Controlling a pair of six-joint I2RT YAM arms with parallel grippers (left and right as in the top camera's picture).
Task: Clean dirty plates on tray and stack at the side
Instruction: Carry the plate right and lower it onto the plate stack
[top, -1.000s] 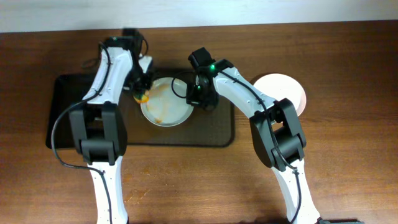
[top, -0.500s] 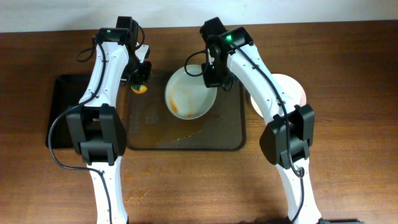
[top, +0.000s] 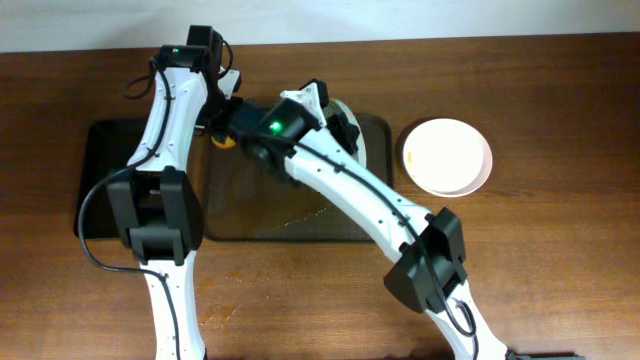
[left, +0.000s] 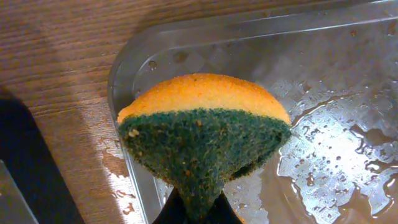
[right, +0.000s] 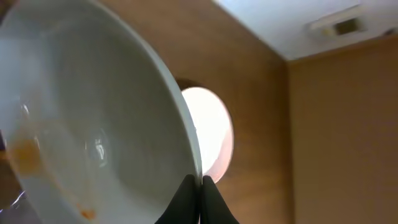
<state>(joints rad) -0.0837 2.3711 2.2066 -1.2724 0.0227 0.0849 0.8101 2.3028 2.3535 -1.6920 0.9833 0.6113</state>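
My right gripper (right: 200, 186) is shut on the rim of a white plate (right: 93, 124) and holds it tilted up above the brown tray (top: 290, 228). The plate has orange smears inside. In the overhead view my right arm hides most of it, leaving only an edge (top: 357, 140). My left gripper (left: 196, 210) is shut on an orange and green sponge (left: 202, 134) over the tray's far left corner (left: 143, 50); the sponge also shows in the overhead view (top: 226, 140). A second white plate (top: 450, 155) lies on the table right of the tray, with a small yellow-orange smear near its left rim. No third plate shows.
A smaller black tray (top: 100, 180) lies left of the brown tray. The brown tray's floor is wet with orange-tinted water (left: 348, 143). My right arm (top: 350, 190) stretches diagonally across the tray.
My right arm has swung left and tipped the plate up on edge, so the arm now covers it from above. My left gripper with the sponge has stayed at the tray's far left corner.
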